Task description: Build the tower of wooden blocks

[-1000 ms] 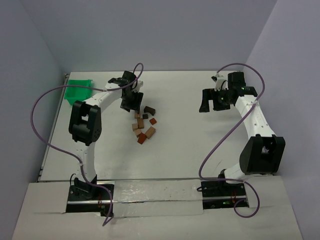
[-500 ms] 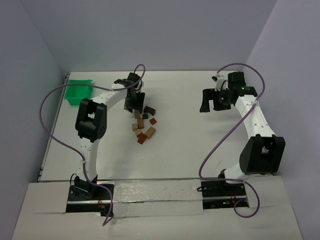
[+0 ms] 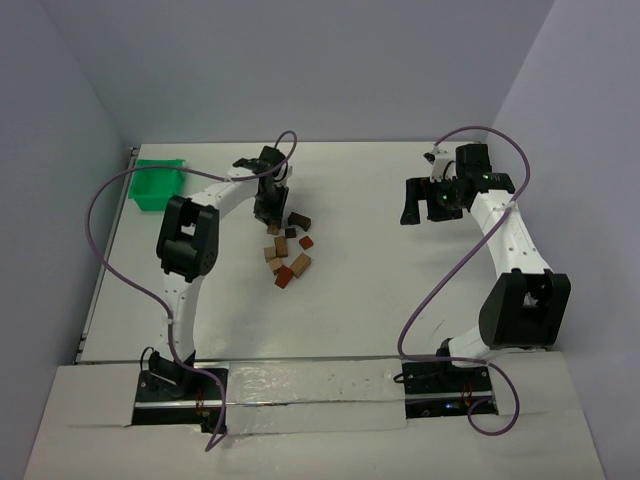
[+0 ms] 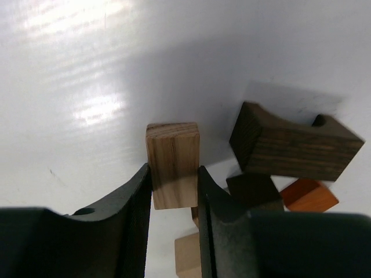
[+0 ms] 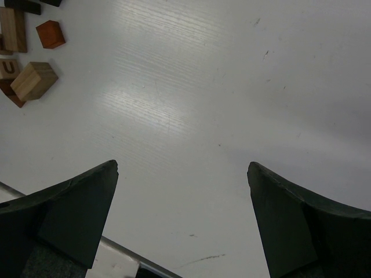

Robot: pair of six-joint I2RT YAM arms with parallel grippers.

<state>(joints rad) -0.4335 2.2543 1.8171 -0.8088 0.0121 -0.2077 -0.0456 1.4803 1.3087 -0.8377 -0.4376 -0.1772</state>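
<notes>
A tan wooden block [image 4: 173,156] is clamped by the left hand [image 4: 174,174], among small wooden blocks [image 3: 290,262] scattered unstacked on the white table [image 3: 380,290]. The right hand [image 5: 182,168] is held wide open, empty.

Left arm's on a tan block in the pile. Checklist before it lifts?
1. Grip: both fingers of the left gripper touch the tan block. Ok.
2. Depth: only the block's near half sits between the fingers. Cannot tell if enough.
3. Clearance: dark arched block stands apart from the tan one. Ok.
4. Contact: small dark block lies close beside one finger. Cannot tell.
5. Other arm: right gripper open, empty, away from the pile. Ok.
6. Tower: only loose blocks, no tower standing. Not ok.
</notes>
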